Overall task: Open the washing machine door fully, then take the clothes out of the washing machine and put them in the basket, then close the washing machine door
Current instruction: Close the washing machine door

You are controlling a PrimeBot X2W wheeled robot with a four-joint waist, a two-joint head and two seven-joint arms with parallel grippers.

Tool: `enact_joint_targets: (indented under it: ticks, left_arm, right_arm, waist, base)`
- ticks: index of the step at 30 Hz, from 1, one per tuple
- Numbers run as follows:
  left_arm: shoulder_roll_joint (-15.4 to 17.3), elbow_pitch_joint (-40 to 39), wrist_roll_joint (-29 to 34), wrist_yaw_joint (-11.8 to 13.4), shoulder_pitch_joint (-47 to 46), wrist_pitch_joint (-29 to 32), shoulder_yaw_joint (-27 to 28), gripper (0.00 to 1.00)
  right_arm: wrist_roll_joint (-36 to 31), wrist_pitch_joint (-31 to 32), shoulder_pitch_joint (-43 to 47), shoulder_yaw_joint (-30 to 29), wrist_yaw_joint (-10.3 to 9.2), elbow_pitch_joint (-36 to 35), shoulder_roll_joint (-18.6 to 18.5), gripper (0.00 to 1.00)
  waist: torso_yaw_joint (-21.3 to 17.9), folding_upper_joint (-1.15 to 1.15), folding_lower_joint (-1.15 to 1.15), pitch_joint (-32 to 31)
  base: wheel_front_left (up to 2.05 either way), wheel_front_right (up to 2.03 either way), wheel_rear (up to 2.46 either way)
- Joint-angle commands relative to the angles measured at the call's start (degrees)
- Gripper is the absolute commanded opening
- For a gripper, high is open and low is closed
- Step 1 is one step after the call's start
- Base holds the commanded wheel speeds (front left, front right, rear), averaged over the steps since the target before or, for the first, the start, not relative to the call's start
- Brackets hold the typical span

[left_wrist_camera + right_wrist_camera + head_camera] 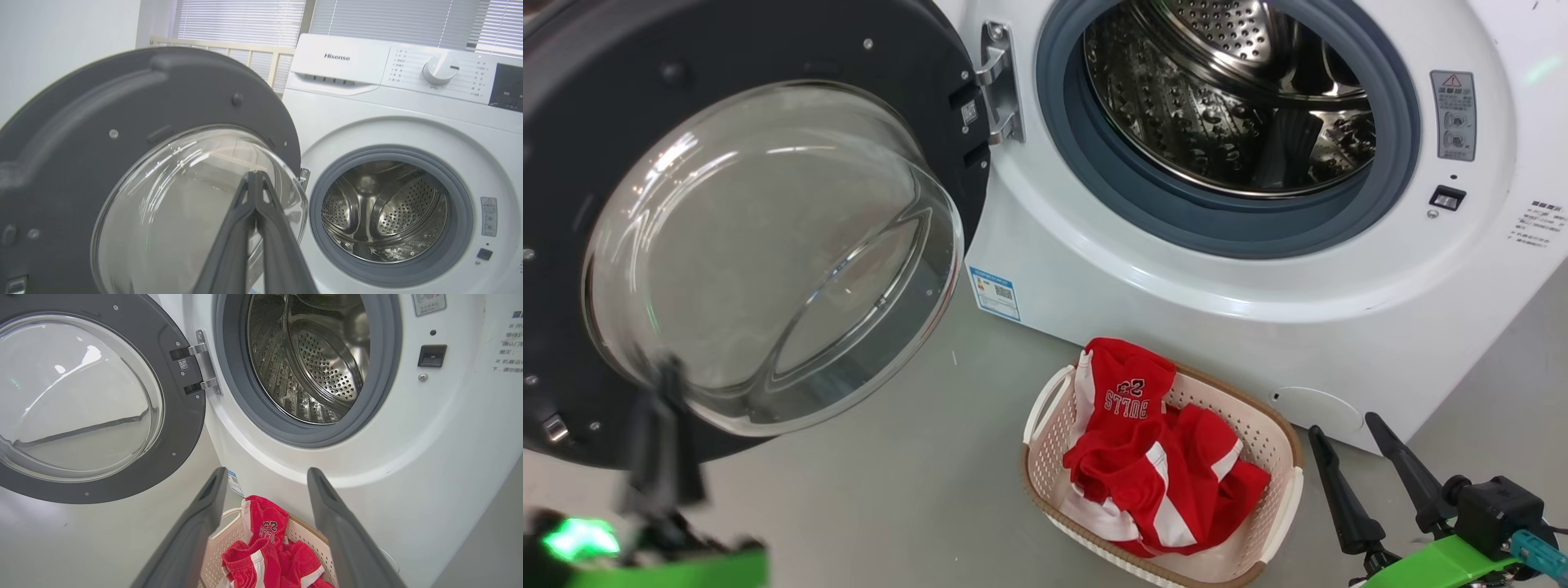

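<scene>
Now the left tool (255, 173), fingers together, faces the black-rimmed round glass door (135, 94). Push near its free edge until latched (right tool (265, 472): fingers apart, empty).

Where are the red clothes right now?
In the head view, the clothes lie in the basket on the floor, just in front of the washing machine below its drum opening, left of the right gripper.

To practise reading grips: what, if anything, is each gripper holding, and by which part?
Nothing is held: left gripper, jaws shut empty; right gripper, jaws open, empty.
</scene>
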Motion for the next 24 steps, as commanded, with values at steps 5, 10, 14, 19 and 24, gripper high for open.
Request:
enact_joint_targets:
  ticks: [5, 10, 14, 19, 24]
  left_arm:
    - [1.6, -6.7, -3.3, -2.9, -11.7, -0.3, 9.6, 0.00]
    - [10.1, -1.3, -11.9, -3.6, -24.1, -0.3, 14.4, 0.00]
    - [18.0, 7.9, -15.8, -3.7, -34.1, 2.0, 15.2, 0.00]
    - [24.2, 22.5, -22.1, -3.5, -47.0, 7.5, 16.8, 0.00]
    - [29.0, 37.5, -27.0, -1.0, -56.2, 19.3, 16.8, 0.00]
  right_arm:
    - [-0.5, -0.4, -0.5, 0.4, 0.36, -1.9, -1.4, 1.00]
    - [-0.7, -0.4, -0.8, 0.1, 0.36, -2.3, -2.0, 1.00]
    - [-0.9, -0.4, -1.5, 0.1, 0.36, -2.6, -2.8, 1.00]
    - [-1.0, -0.4, -2.6, 0.1, 0.36, -2.7, -3.7, 1.00]
    - [-1.1, -0.4, -2.9, 0.4, 0.36, -2.7, -3.9, 1.00]
  waist:
    - [0.2, 0.00, 0.00, 1.3]
    - [0.5, 0.00, 0.00, 2.8]
    - [0.5, 0.00, 0.00, 4.5]
    - [0.5, 0.00, 0.00, 6.4]
    - [0.2, 0.00, 0.00, 7.4]
  base:
    - [0.00, 0.00, 0.00]
    - [0.00, 0.00, 0.00]
    - [0.00, 0.00, 0.00]
    - [0.00, 0.00, 0.00]
    - [0.00, 0.00, 0.00]
